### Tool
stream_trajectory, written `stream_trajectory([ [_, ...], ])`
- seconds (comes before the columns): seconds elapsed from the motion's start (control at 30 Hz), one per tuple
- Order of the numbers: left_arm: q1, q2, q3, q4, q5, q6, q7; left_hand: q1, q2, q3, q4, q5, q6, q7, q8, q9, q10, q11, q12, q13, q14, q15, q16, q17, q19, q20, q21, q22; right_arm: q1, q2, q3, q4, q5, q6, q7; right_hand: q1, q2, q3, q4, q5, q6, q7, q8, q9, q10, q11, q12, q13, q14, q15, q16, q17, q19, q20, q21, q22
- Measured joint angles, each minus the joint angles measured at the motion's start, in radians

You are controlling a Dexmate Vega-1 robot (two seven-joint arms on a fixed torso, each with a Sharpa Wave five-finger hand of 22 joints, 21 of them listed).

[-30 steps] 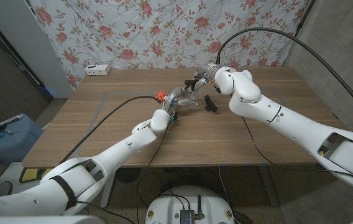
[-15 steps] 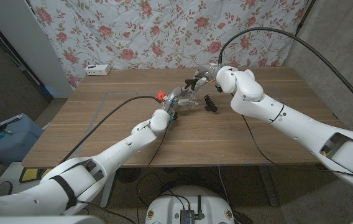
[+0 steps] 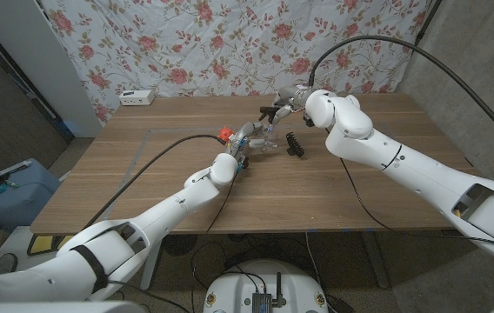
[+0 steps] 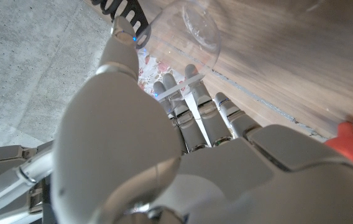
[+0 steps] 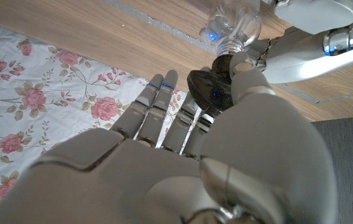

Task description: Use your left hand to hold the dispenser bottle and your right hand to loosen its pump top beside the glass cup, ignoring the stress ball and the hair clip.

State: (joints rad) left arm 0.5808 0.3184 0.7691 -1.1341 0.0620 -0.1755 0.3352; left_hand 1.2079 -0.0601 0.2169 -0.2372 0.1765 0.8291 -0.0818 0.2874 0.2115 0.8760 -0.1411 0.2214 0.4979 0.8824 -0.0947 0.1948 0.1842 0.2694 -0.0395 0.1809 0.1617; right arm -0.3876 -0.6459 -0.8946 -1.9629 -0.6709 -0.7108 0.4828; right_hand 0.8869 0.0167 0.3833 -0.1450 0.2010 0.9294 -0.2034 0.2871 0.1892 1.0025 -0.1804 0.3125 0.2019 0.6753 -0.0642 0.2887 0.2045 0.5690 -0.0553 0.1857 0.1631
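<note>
My left hand (image 3: 245, 137) grips the clear dispenser bottle (image 3: 264, 139) at mid-table and tilts it toward my right hand (image 3: 295, 97). In the right wrist view the bottle (image 5: 232, 25) points its neck at the black pump top (image 5: 210, 90), which my right hand (image 5: 183, 155) pinches with thumb and fingers. My left hand (image 5: 307, 37) reaches in beside the neck. In the left wrist view my thumb (image 4: 123, 43) lies along the clear bottle (image 4: 189, 31). The pump top (image 3: 272, 109) shows above the bottle in the head view. I cannot tell the glass cup apart from the bottle.
A black hair clip (image 3: 295, 144) lies just right of the bottle, its teeth (image 4: 123, 11) near my left thumb. The red stress ball (image 3: 224, 133) sits left of my left hand. A white power strip (image 3: 136, 97) lies at the far left corner. Bare wood spreads on both sides.
My right hand has risen a little, carrying the black pump top with it. The left hand and the bottle stay put.
</note>
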Motion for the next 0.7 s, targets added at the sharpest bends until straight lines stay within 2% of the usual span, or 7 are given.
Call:
stream_trajectory([
  [0.7, 0.002, 0.000, 0.001, -0.001, 0.001, -0.001, 0.009, 0.000, 0.000, 0.000, 0.000, 0.000, 0.000, 0.000, -0.002, 0.000, -0.002, -0.002, 0.001, 0.001, 0.000, 0.000, 0.002, 0.000, 0.000, 0.000, 0.000, 0.000, 0.016, -0.030, 0.006, -0.045, 0.048, -0.030, -0.007, 0.003, 0.003, -0.002, -0.002, -0.004, 0.000, 0.000, -0.001, 0.004, 0.003, 0.004, -0.008, 0.001, 0.006, -0.001, 0.000, 0.000, 0.002, 0.002, 0.000, 0.000],
])
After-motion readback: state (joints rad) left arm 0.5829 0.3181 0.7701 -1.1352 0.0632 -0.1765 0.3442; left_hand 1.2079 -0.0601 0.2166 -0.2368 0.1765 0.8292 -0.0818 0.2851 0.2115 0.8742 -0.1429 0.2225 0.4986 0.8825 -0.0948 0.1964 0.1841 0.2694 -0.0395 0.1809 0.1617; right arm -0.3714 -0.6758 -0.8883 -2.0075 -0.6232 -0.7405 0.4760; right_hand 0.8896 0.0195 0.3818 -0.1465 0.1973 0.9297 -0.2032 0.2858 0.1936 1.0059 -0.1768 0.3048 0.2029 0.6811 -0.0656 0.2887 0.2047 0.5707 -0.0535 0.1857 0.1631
